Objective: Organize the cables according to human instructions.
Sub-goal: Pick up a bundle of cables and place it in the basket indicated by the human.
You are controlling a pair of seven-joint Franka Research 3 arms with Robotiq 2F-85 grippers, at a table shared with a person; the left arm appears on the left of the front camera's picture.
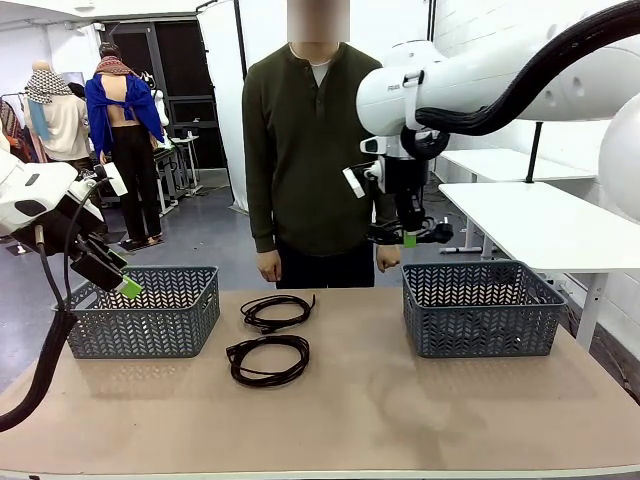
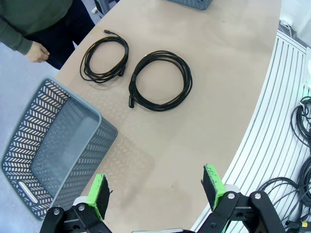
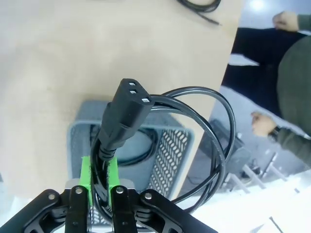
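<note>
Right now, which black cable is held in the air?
The cable clamped in the right pincer above the right basket; two other cables lie coiled on the table.

The tabletop (image 1: 400, 400) was a smooth, matt tan board. The left basket (image 1: 150, 330) and the right basket (image 1: 480, 325) were matt grey plastic with pierced herringbone walls. The near cable (image 1: 268, 360) and the far cable (image 1: 275, 312) had black rubbery sheathing with a faint sheen. The power cord (image 3: 216, 141) ended in a plug (image 3: 124, 114) of smooth, slightly glossy moulded black plastic. The left gripper (image 2: 155, 190) carried matt green pads (image 2: 99, 194). The right arm (image 1: 470, 85) had a glossy white shell and a ribbed black hose (image 1: 545, 60). The person's sweater (image 1: 300, 150) was matt olive knit cloth.
</note>
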